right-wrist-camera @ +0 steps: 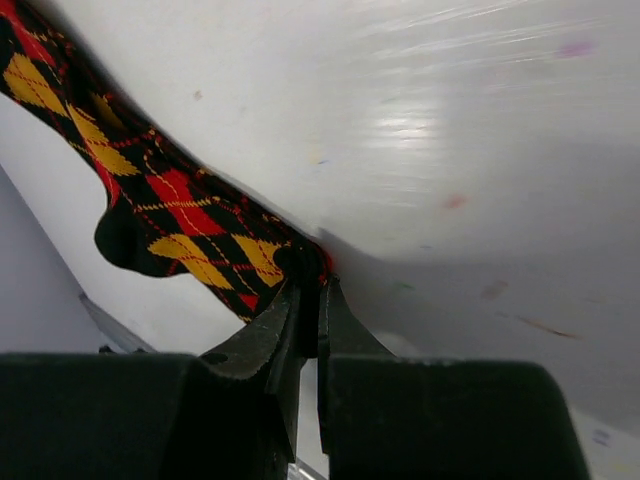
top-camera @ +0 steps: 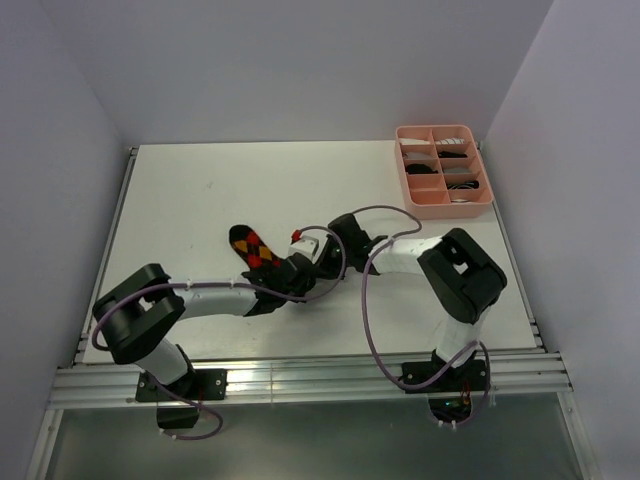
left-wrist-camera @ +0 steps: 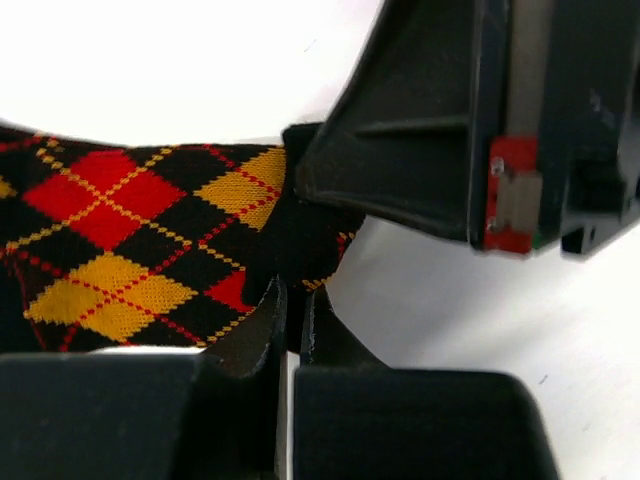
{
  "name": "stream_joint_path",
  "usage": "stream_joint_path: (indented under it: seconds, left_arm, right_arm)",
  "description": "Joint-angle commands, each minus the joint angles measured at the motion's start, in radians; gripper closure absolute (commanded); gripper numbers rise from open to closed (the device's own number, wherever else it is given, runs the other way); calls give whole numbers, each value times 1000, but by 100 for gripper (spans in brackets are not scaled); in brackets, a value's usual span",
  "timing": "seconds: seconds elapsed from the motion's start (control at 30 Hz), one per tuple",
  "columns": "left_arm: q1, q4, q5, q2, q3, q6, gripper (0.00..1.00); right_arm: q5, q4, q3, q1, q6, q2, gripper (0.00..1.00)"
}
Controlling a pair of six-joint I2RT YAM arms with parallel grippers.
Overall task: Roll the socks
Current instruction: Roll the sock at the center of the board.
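Two grips: left tool (left-wrist-camera: 292,305) and right tool (right-wrist-camera: 309,292) pinch the argyle sock (top-camera: 252,247), crowding together mid-bench (top-camera: 200,200); pink tray (top-camera: 444,128) at two o'clock.

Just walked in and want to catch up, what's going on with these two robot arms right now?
Both arms are on one argyle sock on the white table. The left hand and right hand are each pinched shut on the same end, close together. The sock lies mostly flat, no roll visible yet. A pink tray sits far right.
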Motion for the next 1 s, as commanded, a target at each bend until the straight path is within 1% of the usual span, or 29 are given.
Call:
stream_joint_path:
  seconds: [0.0, 0.13, 0.33, 0.37, 0.4, 0.47, 0.5, 0.57, 0.6, 0.67, 0.73, 0.8, 0.87, 0.97]
  left_arm:
    - [15, 6, 37, 75, 89, 80, 99]
    - [15, 11, 68, 117, 141, 94, 99]
    - [15, 44, 161, 64, 51, 5, 99]
    - [15, 50, 189, 57, 24, -9, 99]
    - [16, 72, 207, 46, 10, -36, 100]
    - [22, 83, 246, 41, -18, -61, 99]
    - [33, 92, 257, 35, -27, -84, 99]
    - [48, 103, 284, 23, -53, -102, 99]
    - [71, 112, 312, 17, -64, -121, 99]
    - [112, 155, 350, -8, -108, -147, 99]
    - [148, 220, 424, -23, -145, -199, 99]
    - [208, 267, 496, -38, -196, -246, 99]
    - [249, 311, 531, -43, -228, -269, 99]
    - [289, 350, 583, -38, -253, -299, 99]
  right_arm:
    - [102, -11, -87, -39, 56, -78, 100]
    - [128, -11, -162, -82, 86, -135, 100]
    - [81, 89, -197, -96, 75, -140, 100]
    - [74, 109, -208, -96, 73, -143, 97]
    - [70, 144, -211, -96, 73, -146, 90]
    - [68, 184, -225, -96, 66, -169, 82]
    - [68, 224, -228, -96, 60, -178, 73]
    - [67, 264, -243, -96, 46, -210, 66]
    - [65, 310, -248, -96, 38, -223, 60]
    - [59, 357, -272, -96, 14, -256, 53]
    - [47, 410, -289, -96, -6, -279, 50]
    - [33, 443, -312, -96, -23, -281, 49]
    - [-8, 477, -338, -96, -38, -270, 48]
    - [-51, 572, -380, -92, -31, -243, 47]
